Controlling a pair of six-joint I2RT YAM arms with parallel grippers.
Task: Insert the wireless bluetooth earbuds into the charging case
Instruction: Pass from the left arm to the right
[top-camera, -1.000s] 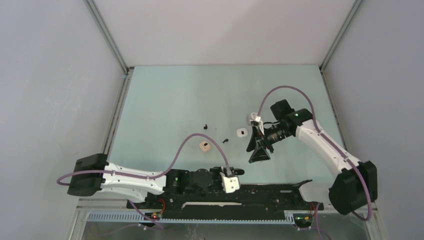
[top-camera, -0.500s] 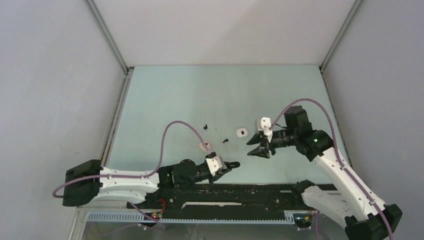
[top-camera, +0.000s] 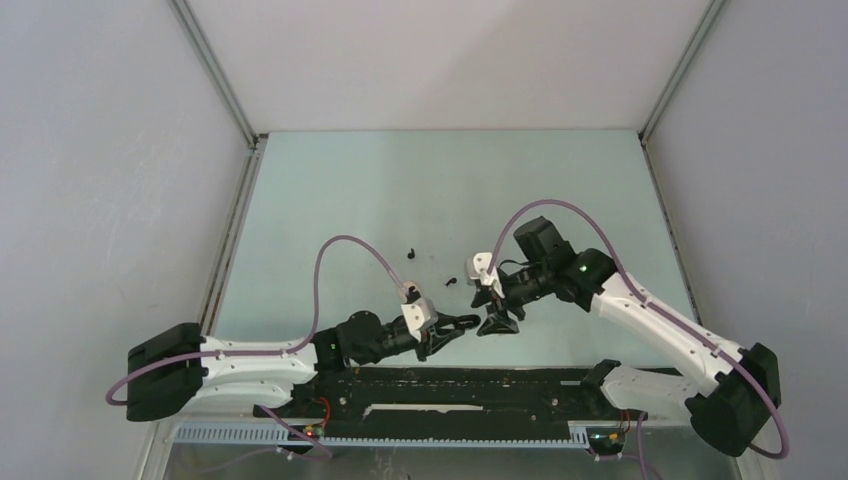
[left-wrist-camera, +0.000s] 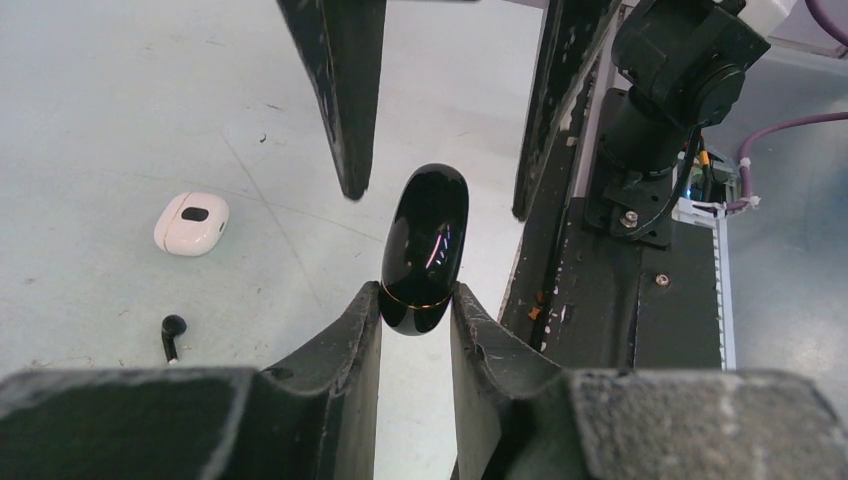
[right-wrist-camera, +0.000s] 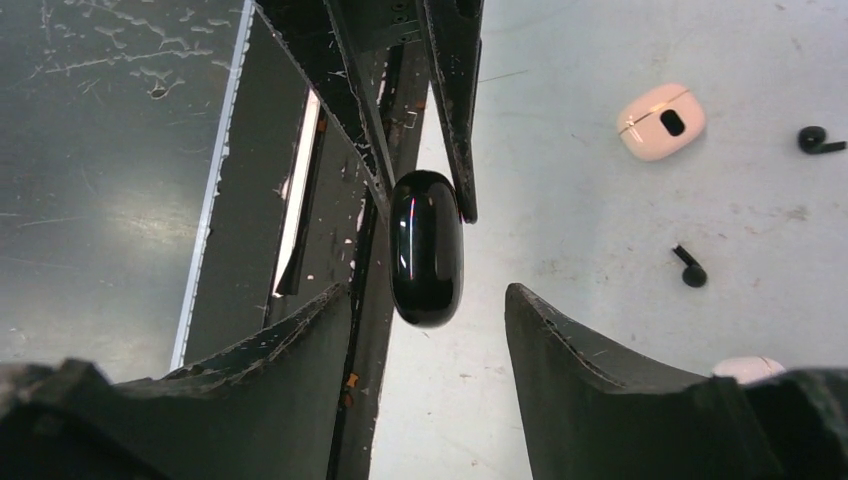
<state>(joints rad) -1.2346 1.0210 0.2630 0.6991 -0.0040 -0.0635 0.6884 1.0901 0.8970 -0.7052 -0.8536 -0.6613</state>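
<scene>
From overhead, both arms have shifted in the last second. My left gripper (top-camera: 455, 326) has come up off the rail (top-camera: 520, 385) at 6 o'clock. My right gripper (top-camera: 497, 322) has swung in from 2 o'clock, and the two now meet tip to tip. The far black earbud (top-camera: 411, 252) and near black earbud (top-camera: 451, 281) lie loose on the table (top-camera: 400, 190) at 11 o'clock of that meeting point, untouched.

On the left wrist camera, my left fingers are clamped on the lower end of the black charging case (left-wrist-camera: 425, 240), held upright with its seam closed as far as I can tell. The right fingers stand apart on either side of its top and are not yet touching it. A white case (left-wrist-camera: 192, 222) lies at 9 o'clock.

On the right wrist camera, the black case sits in the gap between my spread right fingers. A cream case (right-wrist-camera: 661, 121) lies at 2 o'clock.

I judge this as preparation for a handover or a two-handed opening (I can't tell which). No bud is seated yet.
</scene>
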